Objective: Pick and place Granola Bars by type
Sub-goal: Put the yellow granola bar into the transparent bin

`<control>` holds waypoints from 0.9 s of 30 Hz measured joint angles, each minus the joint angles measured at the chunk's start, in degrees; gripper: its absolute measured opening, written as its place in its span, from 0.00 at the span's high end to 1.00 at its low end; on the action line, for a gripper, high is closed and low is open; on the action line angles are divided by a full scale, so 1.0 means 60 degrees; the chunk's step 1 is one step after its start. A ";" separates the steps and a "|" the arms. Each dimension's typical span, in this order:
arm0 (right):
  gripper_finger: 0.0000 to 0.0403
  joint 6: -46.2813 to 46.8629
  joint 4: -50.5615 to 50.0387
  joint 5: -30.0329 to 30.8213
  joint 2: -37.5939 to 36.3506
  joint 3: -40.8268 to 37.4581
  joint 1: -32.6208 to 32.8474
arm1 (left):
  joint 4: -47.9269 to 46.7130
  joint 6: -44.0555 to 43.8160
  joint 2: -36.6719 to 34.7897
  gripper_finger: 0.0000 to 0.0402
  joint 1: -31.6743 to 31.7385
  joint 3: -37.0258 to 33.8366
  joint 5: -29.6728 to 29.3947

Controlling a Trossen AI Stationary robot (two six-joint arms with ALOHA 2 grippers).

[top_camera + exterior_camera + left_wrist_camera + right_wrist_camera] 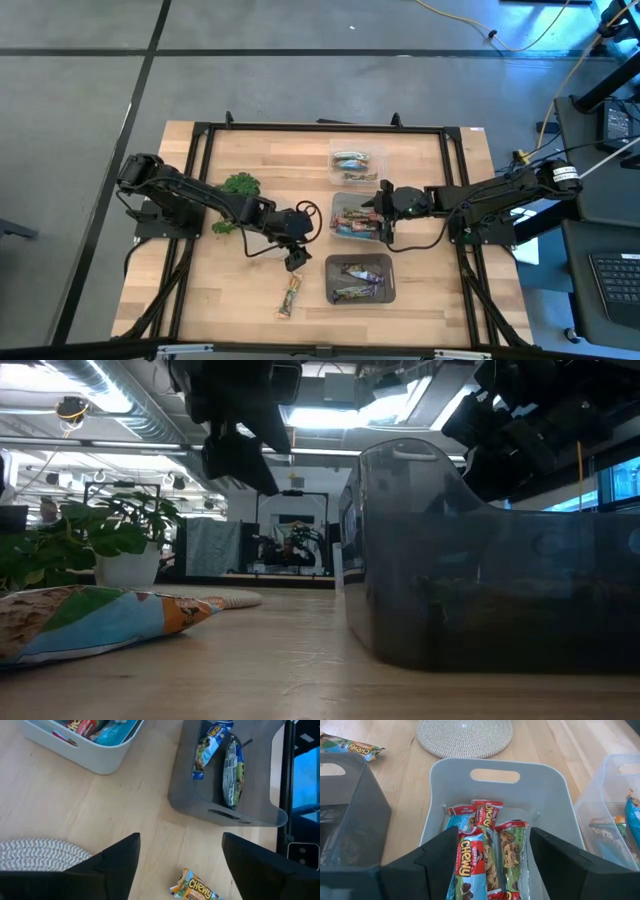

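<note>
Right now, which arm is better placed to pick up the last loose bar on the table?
Left. Its gripper hangs open just above the loose bar, which shows between its fingers in the left wrist view. The right gripper is over the middle bin.

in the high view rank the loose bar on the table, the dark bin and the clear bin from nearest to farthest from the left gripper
From the left gripper:
1. Loose granola bar, on the table just in front of it.
2. Dark bin, to its right.
3. Clear bin, at the table's far side.

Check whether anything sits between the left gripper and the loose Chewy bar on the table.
Nothing visible does. The left gripper hangs open above bare wood, and the loose Chewy bar lies just ahead of its fingers. The woven coaster sits off to one side and the dark bin beyond, neither in the path.
</note>
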 joint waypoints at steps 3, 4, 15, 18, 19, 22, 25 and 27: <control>0.38 0.0000 0.0000 0.0000 0.0000 0.0000 0.0000 | -0.0009 -0.0103 0.0000 0.30 0.0000 0.0000 0.0023; 0.38 0.0000 -0.0002 0.0002 0.0000 0.0000 0.0000 | -0.0030 -0.0193 0.0000 0.30 -0.0010 0.0000 0.0089; 0.38 0.0000 -0.0007 0.0002 0.0000 0.0000 0.0002 | -0.0031 -0.2427 0.0004 0.30 -0.1272 0.0000 -0.0766; 0.38 0.0000 -0.0007 0.0002 0.0000 0.0000 0.0000 | -0.0034 -0.2917 0.0007 0.30 -0.1709 0.0000 -0.1267; 0.38 0.0002 -0.0007 0.0002 0.0000 0.0000 0.0002 | -0.0032 -0.3062 0.0015 0.30 -0.1849 0.0000 -0.1419; 0.38 0.0044 -0.0007 0.0004 0.0000 0.0000 0.0000 | -0.0055 -0.3451 0.0158 0.30 -0.2239 0.0000 -0.1899; 0.38 0.0051 -0.0004 0.0000 0.0000 0.0000 0.0000 | -0.0039 -0.3796 0.0506 0.30 -0.2498 0.0000 -0.2122; 0.38 0.0060 -0.0003 0.0004 0.0000 0.0000 0.0000 | -0.0034 -0.4009 0.0776 0.30 -0.2612 0.0000 -0.2111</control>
